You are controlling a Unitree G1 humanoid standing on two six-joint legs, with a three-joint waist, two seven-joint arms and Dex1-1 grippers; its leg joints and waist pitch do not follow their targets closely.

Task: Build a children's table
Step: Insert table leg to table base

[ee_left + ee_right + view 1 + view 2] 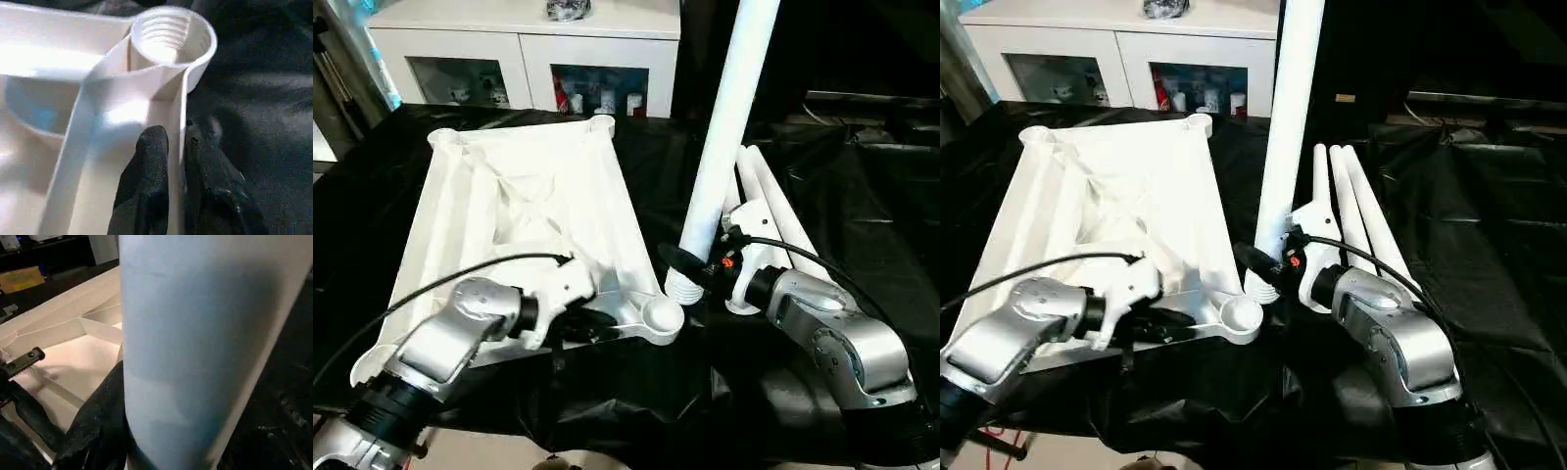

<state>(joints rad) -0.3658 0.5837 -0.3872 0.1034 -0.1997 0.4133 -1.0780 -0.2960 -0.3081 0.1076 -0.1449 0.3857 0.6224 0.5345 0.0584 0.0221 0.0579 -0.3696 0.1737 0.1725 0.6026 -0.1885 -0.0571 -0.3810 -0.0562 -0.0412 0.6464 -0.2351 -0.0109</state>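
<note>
- The white children's table top (519, 196) lies upside down, ribbed side up, on a black-covered tabletop (862, 196).
- The left gripper (177, 147) has its jaws clenched on the top's thin rim wall, just beside the near corner socket (663, 318).
- The right gripper (1268, 266) has its jaws grasping a tube leg (729, 117), which stands tilted, its threaded end just beside that socket.
- Spare legs (1356, 211) lie behind.
</note>
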